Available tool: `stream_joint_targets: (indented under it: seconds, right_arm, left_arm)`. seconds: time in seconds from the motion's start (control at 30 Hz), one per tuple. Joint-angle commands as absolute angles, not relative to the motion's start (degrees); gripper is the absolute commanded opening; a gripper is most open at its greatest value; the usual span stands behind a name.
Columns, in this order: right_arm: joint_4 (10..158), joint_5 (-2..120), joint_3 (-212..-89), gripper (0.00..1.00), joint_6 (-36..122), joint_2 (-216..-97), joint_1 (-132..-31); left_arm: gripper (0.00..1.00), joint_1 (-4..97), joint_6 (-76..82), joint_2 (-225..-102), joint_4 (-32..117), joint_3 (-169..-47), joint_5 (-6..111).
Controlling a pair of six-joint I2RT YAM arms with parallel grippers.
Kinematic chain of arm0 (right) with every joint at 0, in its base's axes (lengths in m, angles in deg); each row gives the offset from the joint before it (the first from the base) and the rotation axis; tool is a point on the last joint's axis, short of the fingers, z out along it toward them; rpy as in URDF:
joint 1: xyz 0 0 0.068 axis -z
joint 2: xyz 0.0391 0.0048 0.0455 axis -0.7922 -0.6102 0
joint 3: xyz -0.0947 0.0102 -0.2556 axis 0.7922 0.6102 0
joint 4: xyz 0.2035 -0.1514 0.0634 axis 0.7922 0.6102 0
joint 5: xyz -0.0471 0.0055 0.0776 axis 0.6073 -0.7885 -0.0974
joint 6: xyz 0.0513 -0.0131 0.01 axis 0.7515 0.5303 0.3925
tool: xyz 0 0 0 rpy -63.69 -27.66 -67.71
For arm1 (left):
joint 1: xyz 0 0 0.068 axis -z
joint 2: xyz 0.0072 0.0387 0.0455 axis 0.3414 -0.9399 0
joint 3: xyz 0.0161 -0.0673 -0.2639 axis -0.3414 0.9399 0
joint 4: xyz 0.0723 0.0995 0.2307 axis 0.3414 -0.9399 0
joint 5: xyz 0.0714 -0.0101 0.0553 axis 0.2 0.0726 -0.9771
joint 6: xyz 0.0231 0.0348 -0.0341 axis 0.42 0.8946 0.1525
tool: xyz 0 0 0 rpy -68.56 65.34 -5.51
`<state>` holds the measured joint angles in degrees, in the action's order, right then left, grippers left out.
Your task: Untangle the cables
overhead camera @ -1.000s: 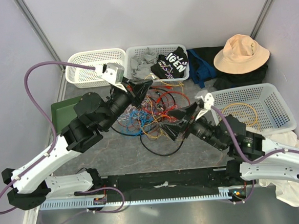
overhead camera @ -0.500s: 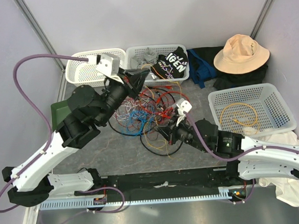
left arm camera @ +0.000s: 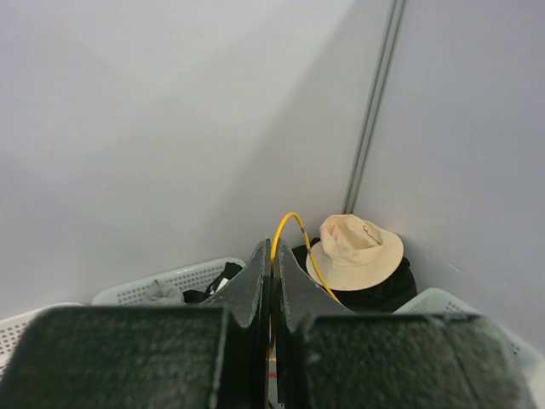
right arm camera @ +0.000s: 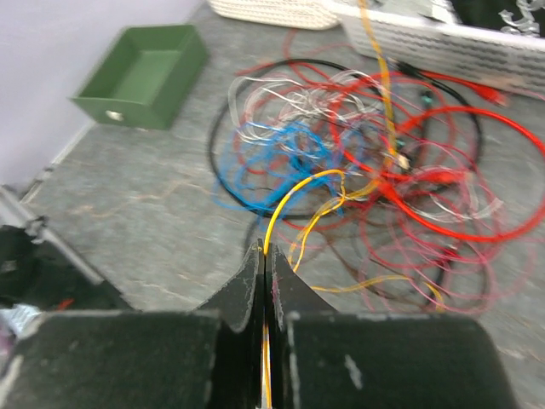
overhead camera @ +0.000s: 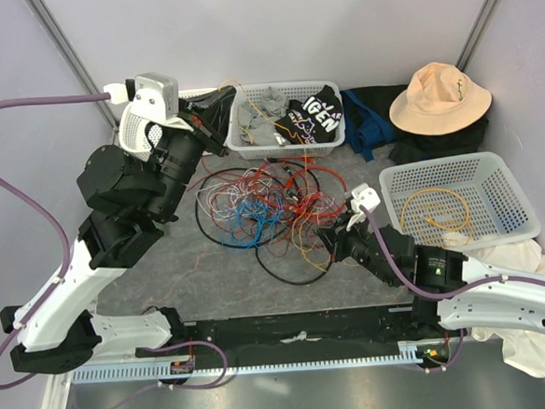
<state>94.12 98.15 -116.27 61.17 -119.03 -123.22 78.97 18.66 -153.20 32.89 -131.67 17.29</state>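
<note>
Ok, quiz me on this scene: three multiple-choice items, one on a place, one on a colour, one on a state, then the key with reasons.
1. The hat lies:
A. in the middle basket
B. on the bare table near the arm bases
C. on dark clothing at the far right of the table

2. The open box beside the cable tangle is:
A. green
B. red
C. white

3. The left gripper is:
A. wide open
B. shut on a yellow cable
C. shut on a sock

Key:
1 C, since the top view shows it resting on the dark cloth heap.
2 A, since the right wrist view shows its green walls.
3 B, since the left wrist view shows the fingers pressed together with the yellow cable looping out from between them.
</note>
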Motion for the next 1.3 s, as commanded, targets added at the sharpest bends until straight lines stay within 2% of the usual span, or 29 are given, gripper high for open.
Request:
stream_joint_targets:
  seconds: [0.0, 0.1, 0.43, 0.63, 0.9, 1.07, 1.27]
  right_arm:
    - [98.65, 105.17, -117.73, 0.0, 62.32, -118.88, -123.32]
    - [100.14, 110.44, -121.67, 0.0, 60.48, -117.65, -123.32]
    - [102.96, 131.1, -146.98, 0.0, 46.33, -114.75, -123.41]
    - [96.99, 137.43, -150.16, 0.0, 40.45, -111.4, -123.32]
    - [80.65, 152.45, -146.31, 0.0, 24.01, -112.64, -123.32]
    - [79.93, 158.61, -139.63, 0.0, 27.5, -108.86, -123.41]
    - [79.67, 158.97, -129.87, 0.0, 29.8, -107.71, -123.41]
  left_arm:
    - [0.02, 79.11, 24.52, -153.17, 34.14, -135.39, 13.12]
    - [0.02, 79.11, 24.87, -152.37, 34.05, -134.34, 10.75]
    - [0.02, 78.76, 30.93, -146.93, 39.49, -123.62, -1.91]
    - [0.02, 78.59, 28.67, -141.13, 39.59, -118.53, -2.62]
    - [0.02, 78.68, 17.86, -135.59, 36.34, -110.88, 3.09]
    - [0.02, 78.59, 11.35, -134.62, 35.02, -104.99, 7.3]
    - [0.02, 78.59, 4.93, -135.67, 33.44, -100.85, 12.48]
